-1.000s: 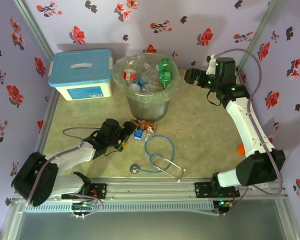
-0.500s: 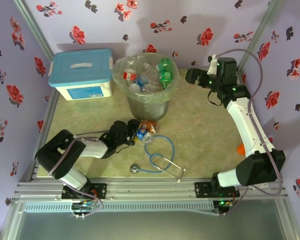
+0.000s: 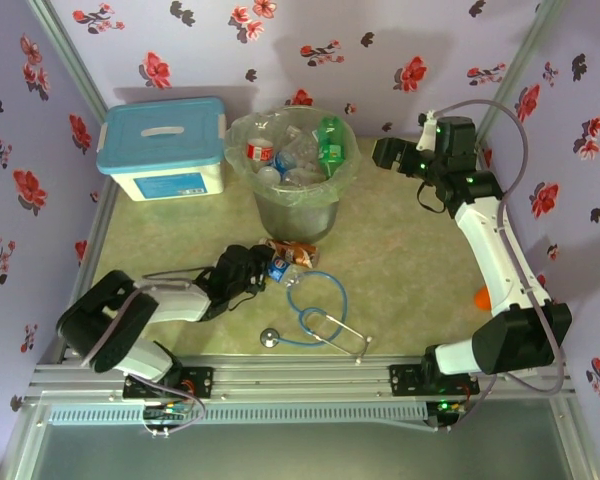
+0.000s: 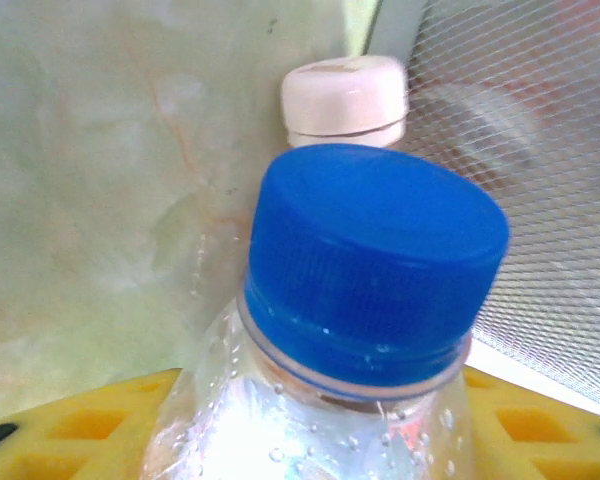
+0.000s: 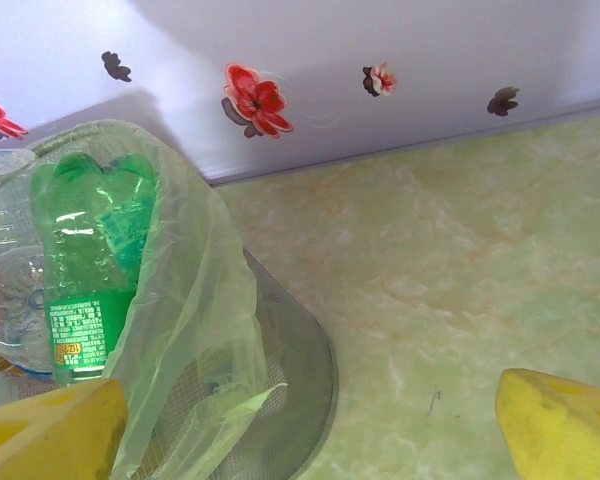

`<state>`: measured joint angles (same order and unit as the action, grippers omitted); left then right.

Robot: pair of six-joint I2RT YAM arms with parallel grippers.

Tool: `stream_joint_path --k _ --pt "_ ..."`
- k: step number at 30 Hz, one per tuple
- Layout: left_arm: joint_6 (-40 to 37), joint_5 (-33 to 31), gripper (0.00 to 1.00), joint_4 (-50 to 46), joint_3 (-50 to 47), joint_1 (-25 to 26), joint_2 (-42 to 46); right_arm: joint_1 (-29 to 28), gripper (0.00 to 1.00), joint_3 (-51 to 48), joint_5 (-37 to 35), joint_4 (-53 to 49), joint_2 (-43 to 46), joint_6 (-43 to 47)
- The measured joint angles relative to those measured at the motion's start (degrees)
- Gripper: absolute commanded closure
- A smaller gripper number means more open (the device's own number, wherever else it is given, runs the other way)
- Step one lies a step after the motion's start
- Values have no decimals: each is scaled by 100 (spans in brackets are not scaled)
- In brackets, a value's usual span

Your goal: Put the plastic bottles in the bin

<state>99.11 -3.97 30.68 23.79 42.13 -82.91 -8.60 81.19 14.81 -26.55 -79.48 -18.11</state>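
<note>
A clear plastic bottle with a blue cap (image 4: 370, 260) lies on the table just in front of the bin (image 3: 300, 215). My left gripper (image 3: 264, 268) is low over the table and shut on it. Its yellow fingers (image 4: 70, 425) press against both sides of the bottle's shoulder. Behind it lies a second bottle with a white cap (image 4: 345, 95) and an orange label (image 3: 296, 251). The bin's mesh wall (image 4: 540, 200) stands close by. The bin holds several bottles, one of them green (image 5: 90, 260). My right gripper (image 3: 380, 152) hangs open to the right of the bin's rim, with nothing between its yellow fingers (image 5: 560, 425).
A white box with a light-blue lid (image 3: 165, 148) stands left of the bin. A blue-tubed stethoscope (image 3: 315, 310) lies on the table near the front middle. A small orange thing (image 3: 480, 296) sits by the right wall. Flowered walls close in three sides.
My left arm reached right to the bottles in front of the bin, and its jaws narrowed onto the blue-capped bottle. The right arm has barely moved.
</note>
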Motion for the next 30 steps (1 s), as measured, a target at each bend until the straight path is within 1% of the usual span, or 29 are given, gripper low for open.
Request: stream_joint_path --k 2,5,7,9,12,14,16,19,22,27,30 --pt "-151 -175 60 -490 52 2 437 0 5 0 -2 -2 20 0" --pt "-463 -540 64 -1377 249 2 1211 0 5 0 -2 -2 85 0" --pt "-717 -837 70 -1974 444 2 1751 -2 5 0 -2 0 129 0" --pt "-994 -1121 74 -2481 645 -15 2197 0 5 0 -2 0 157 0" --pt "-1497 -1475 74 -3143 999 -83 2618 0 4 -4 -2 2 179 0" --pt "-1926 -1694 75 -3534 1307 -133 2732 0 5 -17 -2 13 186 -9" --pt "-2446 -1893 75 -3871 1685 -175 2747 0 5 -28 -2 13 186 -17" --pt "-3482 -2157 76 -4221 2470 -249 2691 0 5 -31 -2 15 186 -17" --pt "-4852 -2315 78 -4321 3576 -321 2374 0 5 -31 -2 15 186 -24" --pt "-7163 -2218 79 -4273 5661 -356 1401 0 4 -70 -2 20 205 -59" --pt "-8188 -1963 80 -4424 6728 -398 704 0 4 -140 -9 20 256 -59"
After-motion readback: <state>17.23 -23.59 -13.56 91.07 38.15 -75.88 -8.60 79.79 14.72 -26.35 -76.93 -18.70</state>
